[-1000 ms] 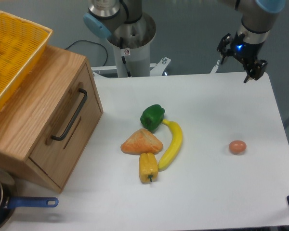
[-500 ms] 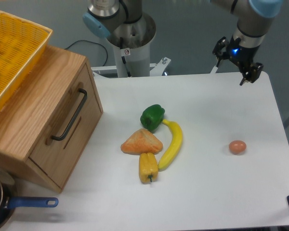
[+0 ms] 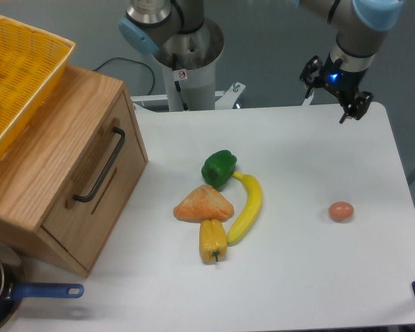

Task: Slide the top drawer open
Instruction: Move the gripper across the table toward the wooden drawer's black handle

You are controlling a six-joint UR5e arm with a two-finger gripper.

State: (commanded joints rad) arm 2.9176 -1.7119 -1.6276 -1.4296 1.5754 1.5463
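Note:
The top drawer [image 3: 90,181] is the light-oak front panel of the wooden cabinet [image 3: 48,131] at the left; it sits flush and closed. Its long black bar handle [image 3: 101,166] runs along the panel. My gripper [image 3: 333,91] hangs above the table's far right corner, far from the drawer, with its fingers apart and nothing between them.
A yellow mesh basket [image 3: 21,76] rests on the cabinet top. A green pepper [image 3: 218,168], a banana [image 3: 247,207], an orange pastry [image 3: 203,205] and a yellow pepper [image 3: 213,239] lie mid-table. An egg [image 3: 341,211] lies at the right. A blue-handled pan [image 3: 14,294] sits front left.
The gripper has moved a little to the left and away from the table's right edge, turning slightly. The drawer and the items on the table have not moved.

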